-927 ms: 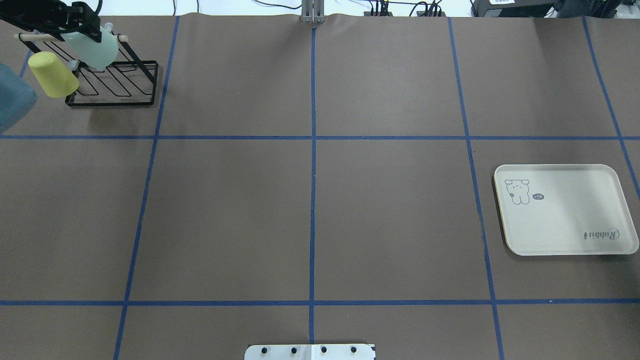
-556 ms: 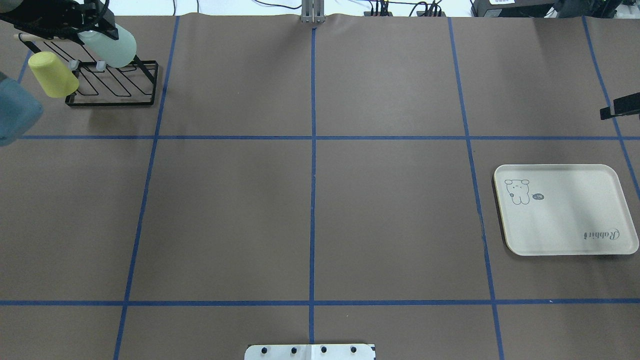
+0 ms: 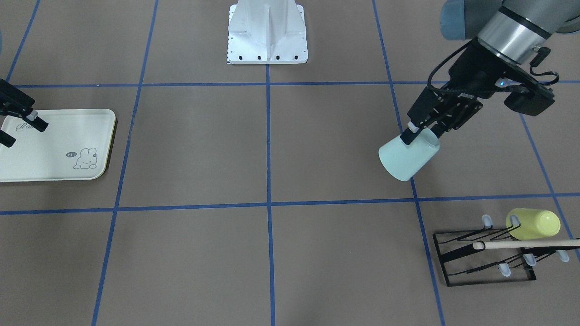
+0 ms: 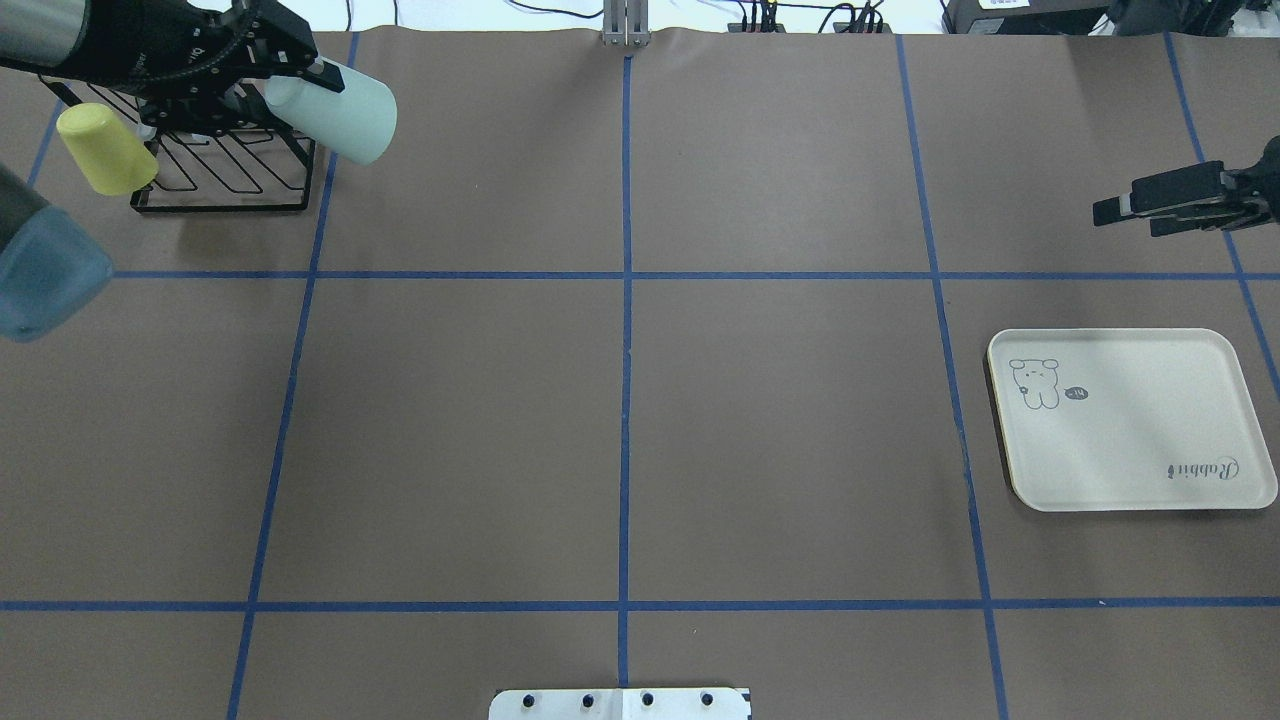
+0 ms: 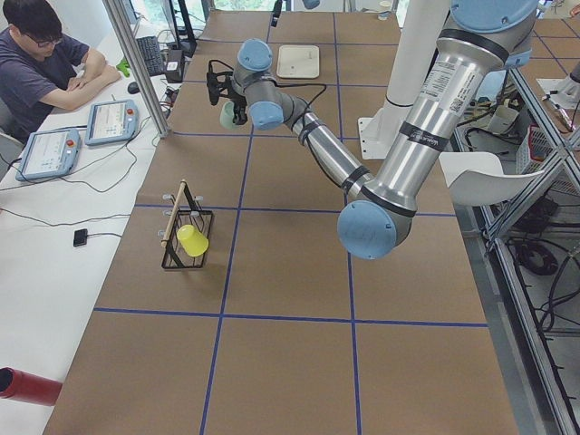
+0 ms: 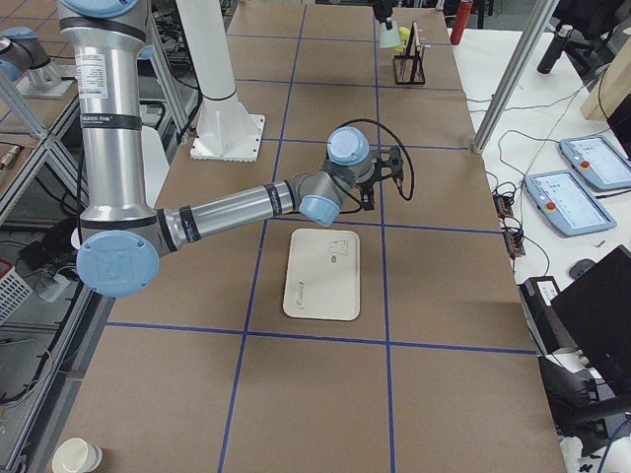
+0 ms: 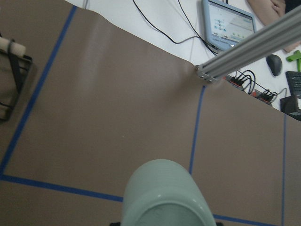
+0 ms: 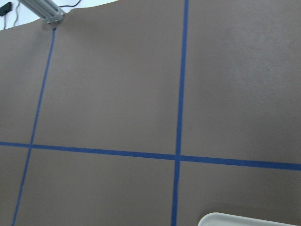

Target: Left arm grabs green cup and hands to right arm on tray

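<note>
**Transfer stage: green cup (image 3: 407, 159) held in the air, hand-over pending**

The left gripper (image 3: 419, 131) is closed on the cup's base end. 1 finger presses the outside of the wall, and the other presses the opposite side. From where I stand, the grip looks like a hold across the body from outside, not a pinch on the wall.

The cup hangs in the air beside the wire rack (image 3: 480, 265), well above the table (image 4: 620, 430) and touching neither. It is tilted, but nearer upright than horizontal. Its long axis runs away from the left gripper, with the open mouth leading toward the middle of the table and the closed base facing back into the jaws.

The right gripper (image 4: 1125, 212) is at the opposite side of the table, well apart from the cup. Its 2 fingers are parted and hold nothing. It hangs near the tray (image 4: 1130, 460), at the tray's edge on the operators' side. The tray is bare.

The cup's mouth points away from the left gripper, so I judge the body to be the accessible surface for the receiving jaws. The right arm is the nearer arm to the tray.

A yellow cup (image 3: 534, 224) sits on the rack's prongs, apart from the green cup.
</note>
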Controlling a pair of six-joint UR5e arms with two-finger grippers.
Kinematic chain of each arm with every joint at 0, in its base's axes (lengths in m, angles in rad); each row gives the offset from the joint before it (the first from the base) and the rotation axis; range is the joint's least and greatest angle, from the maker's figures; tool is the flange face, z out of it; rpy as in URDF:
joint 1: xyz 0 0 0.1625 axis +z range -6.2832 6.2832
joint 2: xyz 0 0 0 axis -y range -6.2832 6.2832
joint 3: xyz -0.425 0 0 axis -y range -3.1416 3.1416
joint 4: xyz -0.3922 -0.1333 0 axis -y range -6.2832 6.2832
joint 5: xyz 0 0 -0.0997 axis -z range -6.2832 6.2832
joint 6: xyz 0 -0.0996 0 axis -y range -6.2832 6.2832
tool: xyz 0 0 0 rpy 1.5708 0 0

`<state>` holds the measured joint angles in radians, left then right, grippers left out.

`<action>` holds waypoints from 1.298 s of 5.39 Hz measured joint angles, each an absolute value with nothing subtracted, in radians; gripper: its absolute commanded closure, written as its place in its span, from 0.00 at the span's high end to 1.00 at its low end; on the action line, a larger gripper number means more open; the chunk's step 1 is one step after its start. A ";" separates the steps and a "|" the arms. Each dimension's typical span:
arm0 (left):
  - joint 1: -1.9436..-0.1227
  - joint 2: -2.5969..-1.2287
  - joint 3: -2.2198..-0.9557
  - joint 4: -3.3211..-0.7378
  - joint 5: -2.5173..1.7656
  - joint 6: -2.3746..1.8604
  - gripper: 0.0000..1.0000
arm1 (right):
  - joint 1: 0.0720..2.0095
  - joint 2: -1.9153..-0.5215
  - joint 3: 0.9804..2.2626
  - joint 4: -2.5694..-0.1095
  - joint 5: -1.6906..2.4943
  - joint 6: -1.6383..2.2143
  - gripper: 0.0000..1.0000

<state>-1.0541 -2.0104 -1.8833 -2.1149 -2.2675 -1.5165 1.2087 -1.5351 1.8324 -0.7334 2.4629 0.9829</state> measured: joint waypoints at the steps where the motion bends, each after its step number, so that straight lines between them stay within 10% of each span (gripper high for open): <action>1: -1.038 -2.011 -1.885 -2.233 -2.332 -1.629 0.00 | 1.206 -1.501 1.832 -0.634 2.498 1.099 1.00; 7: -0.782 -2.074 -1.888 -2.740 -2.348 -2.096 0.00 | 0.964 -1.367 1.836 0.079 2.254 1.836 1.00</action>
